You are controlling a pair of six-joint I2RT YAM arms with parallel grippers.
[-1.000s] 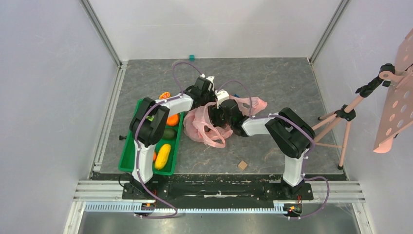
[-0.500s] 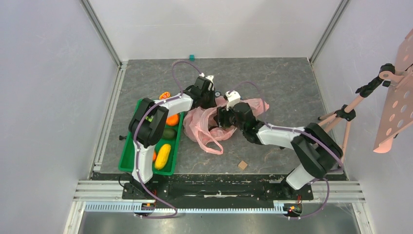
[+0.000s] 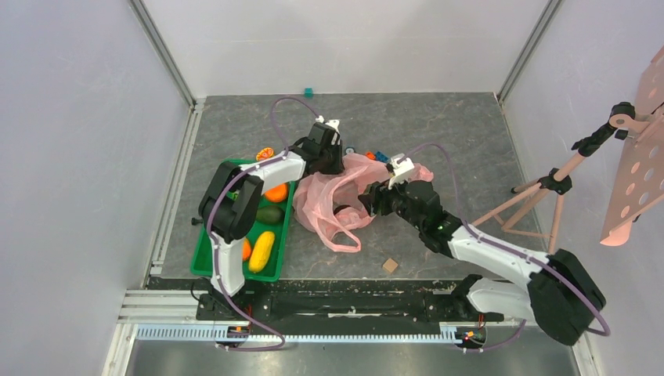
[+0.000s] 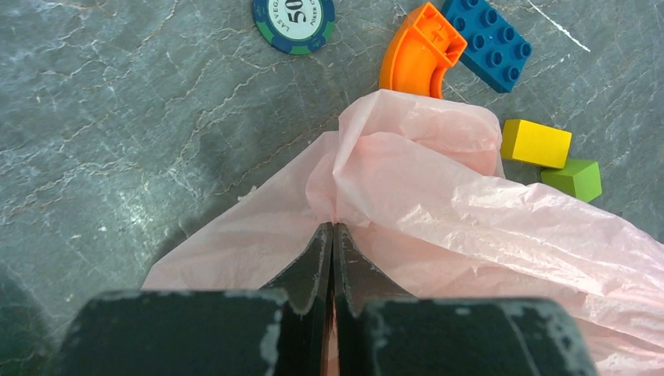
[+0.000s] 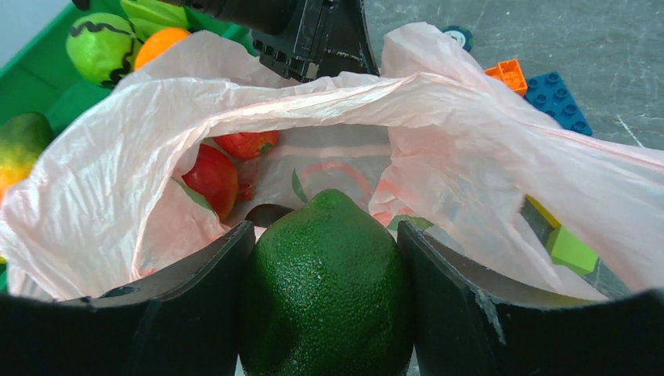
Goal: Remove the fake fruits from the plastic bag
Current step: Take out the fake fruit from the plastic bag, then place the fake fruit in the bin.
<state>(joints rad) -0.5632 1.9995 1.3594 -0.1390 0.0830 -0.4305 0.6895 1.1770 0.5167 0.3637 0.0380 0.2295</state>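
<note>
The pink plastic bag [image 3: 325, 205] lies mid-table with its mouth open toward my right arm. My left gripper [image 3: 335, 162] is shut on a fold of the bag's far edge [image 4: 407, 188] and holds it up. My right gripper [image 3: 371, 200] is at the bag's mouth, shut on a dark green, pebbly, lime-like fruit [image 5: 327, 290]. Inside the bag [image 5: 438, 133] lie two fake fruits: a red, mango-like one [image 5: 213, 178] and a smaller bright red one [image 5: 247, 143].
A green tray [image 3: 205, 244] left of the bag holds orange, green and yellow fruits. Behind the bag lie a poker chip [image 4: 294, 19], an orange curved brick [image 4: 419, 55], a blue brick [image 4: 485, 39], a yellow block [image 4: 536, 142] and a green block [image 4: 578, 178]. A tripod [image 3: 540, 196] stands at right.
My right arm has drawn back to the right, and its gripper has moved from inside the bag toward its mouth. My left gripper still holds the bag's edge and has barely moved.
</note>
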